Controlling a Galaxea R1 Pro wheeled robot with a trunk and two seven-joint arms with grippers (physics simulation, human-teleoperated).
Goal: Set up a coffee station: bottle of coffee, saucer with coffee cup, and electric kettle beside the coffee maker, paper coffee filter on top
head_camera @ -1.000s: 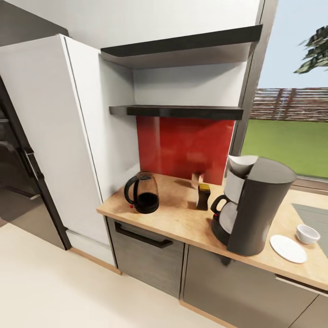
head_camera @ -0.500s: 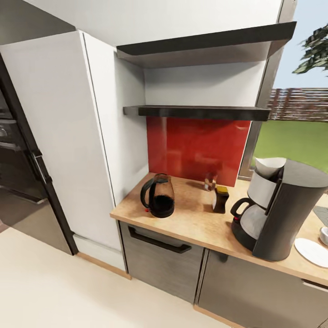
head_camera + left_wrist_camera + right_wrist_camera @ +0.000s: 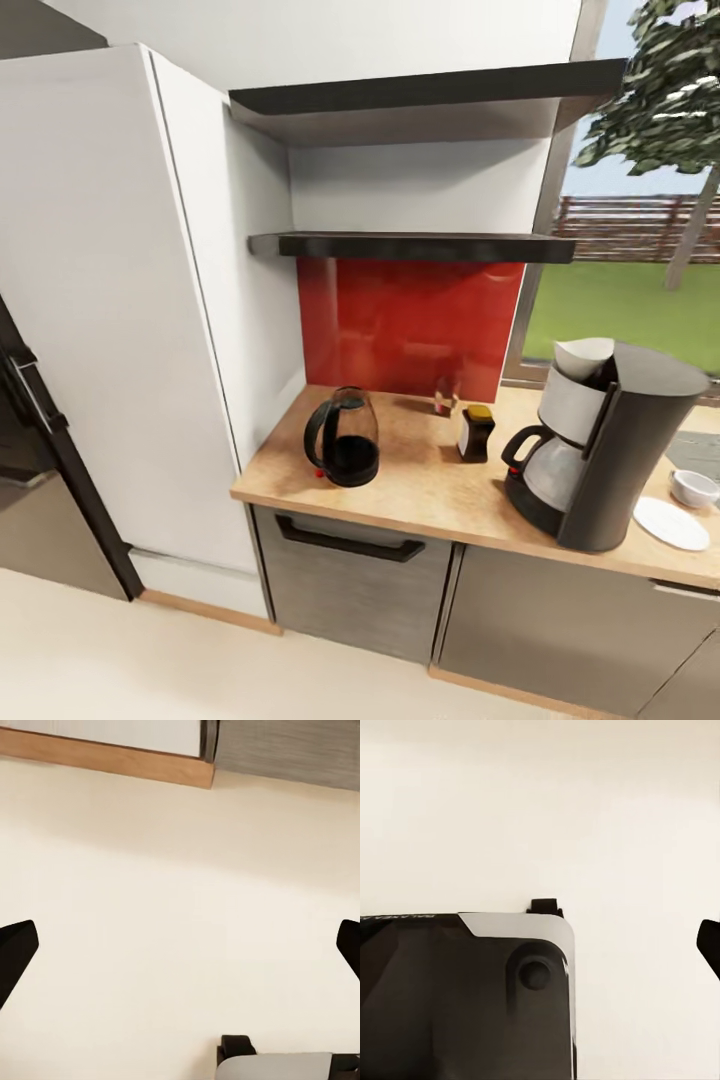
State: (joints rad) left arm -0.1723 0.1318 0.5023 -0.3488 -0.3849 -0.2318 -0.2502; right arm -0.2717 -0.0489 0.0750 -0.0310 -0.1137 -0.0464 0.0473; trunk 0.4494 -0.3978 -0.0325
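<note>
Five task things found along the wooden countertop (image 3: 420, 490) in the head view: electric kettle (image 3: 342, 437) at lower centre-left, bottle of coffee (image 3: 475, 432) just right of centre, coffee maker (image 3: 620, 450) at right with the paper coffee filter (image 3: 583, 357) sitting in its top, and saucer (image 3: 671, 523) with coffee cup (image 3: 693, 487) at the right edge of the frame. Saw the cup standing beside the saucer, above it in the frame, not on it; judged that step undone. Judged the kettle too far from the coffee maker to count as next to it, with the bottle between.

Took the robot to be on approach, arms low over the cream floor (image 3: 180, 870). Found the left gripper (image 3: 180, 945) spread wide and empty, fingertips (image 3: 15, 952) at opposite frame edges. Could not tell for the right gripper (image 3: 540, 945): one fingertip (image 3: 709, 945) at the frame's right edge, the other side blocked by the robot's dark base (image 3: 465, 997).

Reckoned on needing to close in and raise an arm. Noted bare counter in front of the bottle, the tall white cabinet (image 3: 130, 300) crowding the kettle's left, and a dark shelf (image 3: 400, 245) overhead.
</note>
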